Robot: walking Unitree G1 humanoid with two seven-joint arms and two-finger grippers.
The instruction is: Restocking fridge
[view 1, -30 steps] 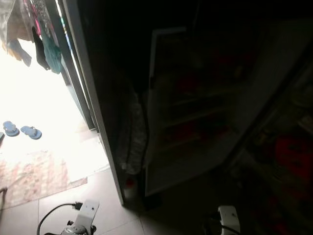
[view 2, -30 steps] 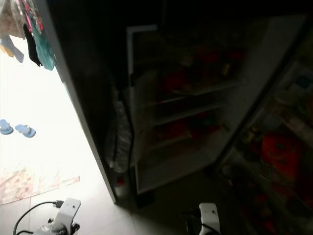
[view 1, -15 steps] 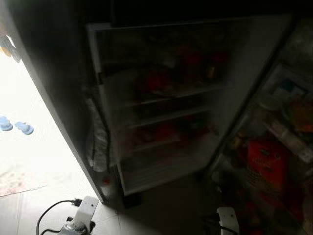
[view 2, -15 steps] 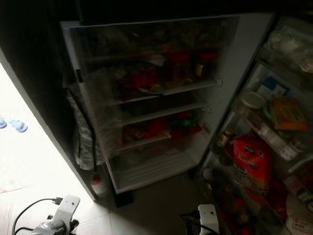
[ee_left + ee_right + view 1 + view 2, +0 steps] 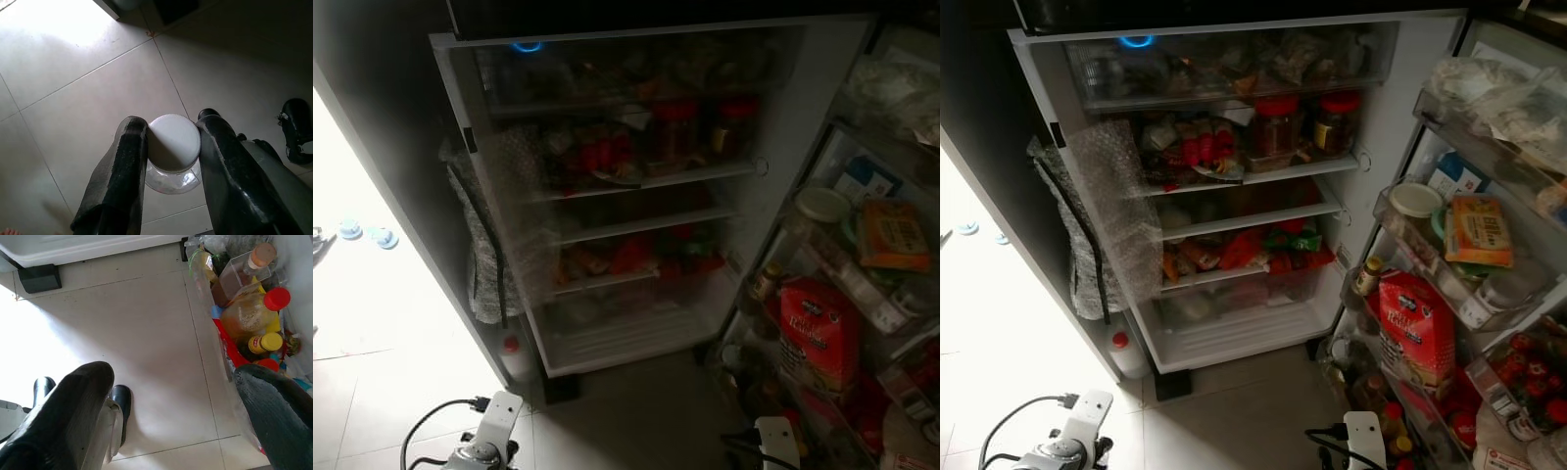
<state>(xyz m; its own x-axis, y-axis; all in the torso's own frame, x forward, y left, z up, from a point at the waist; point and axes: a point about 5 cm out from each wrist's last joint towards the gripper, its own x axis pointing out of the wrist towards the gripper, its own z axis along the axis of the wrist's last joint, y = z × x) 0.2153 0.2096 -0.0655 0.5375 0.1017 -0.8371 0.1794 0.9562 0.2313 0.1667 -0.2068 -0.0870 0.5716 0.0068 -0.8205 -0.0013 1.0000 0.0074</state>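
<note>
Left gripper (image 5: 173, 142) clamping white-lidded clear jar (image 5: 174, 149), above tiled floor (image 5: 78, 88)

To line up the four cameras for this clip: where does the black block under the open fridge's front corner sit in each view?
Left eye view: black block on the floor under the fridge's lower left corner.
Right eye view: same corner.
Left wrist view: far edge, beyond the left pincer.
Right wrist view: far corner, beyond the left pincer.
Shared landmark: the white base edge directly above it.
</note>
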